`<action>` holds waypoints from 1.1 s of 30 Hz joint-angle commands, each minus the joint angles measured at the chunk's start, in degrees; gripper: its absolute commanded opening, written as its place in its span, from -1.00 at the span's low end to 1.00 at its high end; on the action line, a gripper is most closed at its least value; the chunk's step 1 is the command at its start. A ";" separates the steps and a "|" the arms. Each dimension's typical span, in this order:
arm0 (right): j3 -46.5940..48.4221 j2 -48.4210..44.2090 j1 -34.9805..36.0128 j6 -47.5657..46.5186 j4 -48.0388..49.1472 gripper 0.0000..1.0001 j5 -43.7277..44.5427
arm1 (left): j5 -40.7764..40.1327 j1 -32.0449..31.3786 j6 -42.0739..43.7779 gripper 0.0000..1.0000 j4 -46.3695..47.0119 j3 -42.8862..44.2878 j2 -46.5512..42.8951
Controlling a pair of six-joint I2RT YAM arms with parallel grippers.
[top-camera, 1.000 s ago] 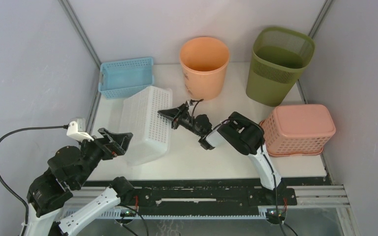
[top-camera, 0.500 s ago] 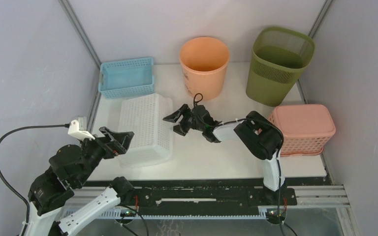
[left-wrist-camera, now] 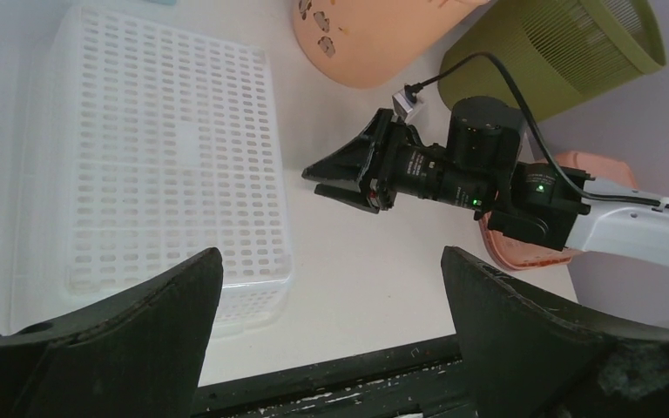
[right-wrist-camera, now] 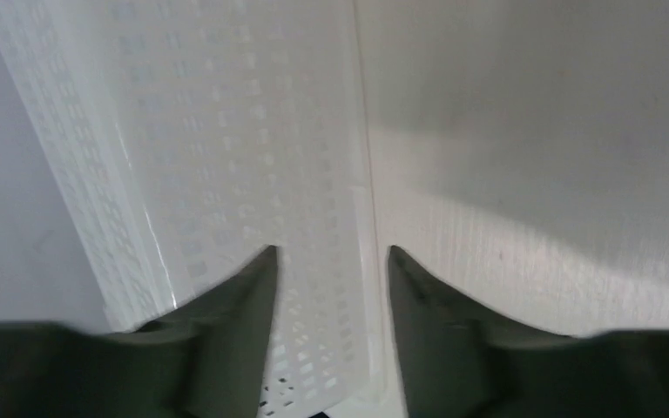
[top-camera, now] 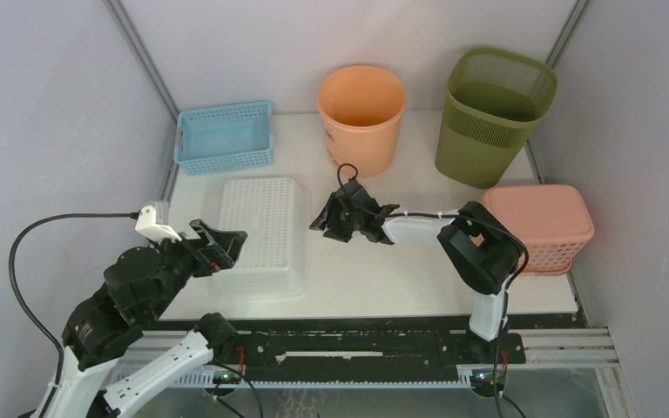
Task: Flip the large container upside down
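The large white perforated container [top-camera: 257, 233] lies bottom-up and flat on the table at the left; it also shows in the left wrist view [left-wrist-camera: 157, 157] and in the right wrist view [right-wrist-camera: 226, 131]. My left gripper [top-camera: 225, 246] is open and empty, raised over the container's near left corner; its wide-apart jaws [left-wrist-camera: 331, 257] frame the table's front. My right gripper [top-camera: 325, 218] is open and empty, low beside the container's right wall, pointing at it. In the right wrist view [right-wrist-camera: 329, 257] the container's rim sits between the fingertips; I cannot tell if they touch it.
A blue basket [top-camera: 224, 137] stands at the back left, an orange bucket [top-camera: 361, 117] at the back middle, a green mesh bin [top-camera: 492, 113] at the back right. A pink basket [top-camera: 536, 226] lies bottom-up at the right, beside my right arm.
The white container dropped from tilted on its edge to flat, bottom-up. My right gripper let it go and drew back right. My left gripper shifted slightly right.
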 commanded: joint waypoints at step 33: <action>58.57 41.09 11.89 8.77 23.27 -0.12 -8.46 | 0.36 0.40 -0.90 0.99 1.73 -0.75 -0.98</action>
